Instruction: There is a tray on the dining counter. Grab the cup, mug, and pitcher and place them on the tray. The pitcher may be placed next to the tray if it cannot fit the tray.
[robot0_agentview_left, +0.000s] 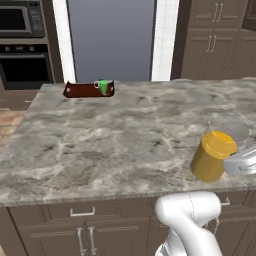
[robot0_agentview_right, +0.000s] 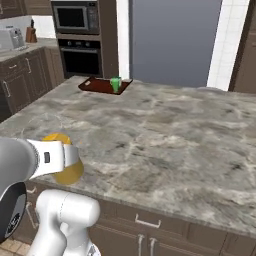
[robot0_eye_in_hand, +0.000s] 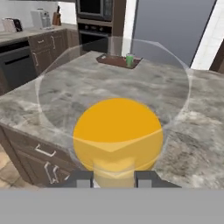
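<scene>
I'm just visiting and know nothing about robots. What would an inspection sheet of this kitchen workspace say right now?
Surface: dining counter, grey marbled top over dark brown cabinets.
Job's things: tray at the far corner; cup, green, standing on the tray, with a white handle, probably the mug's, showing beside it; pitcher near the front edge, tilted, yellow-orange body with clear top.
Clutter: nothing seen on the counter.
Grippers: gripper closed on the pitcher, one finger on each side of its handle.
Cables: nothing seen.
Surroundings: microwave above an oven; toaster on the wall counter.
</scene>
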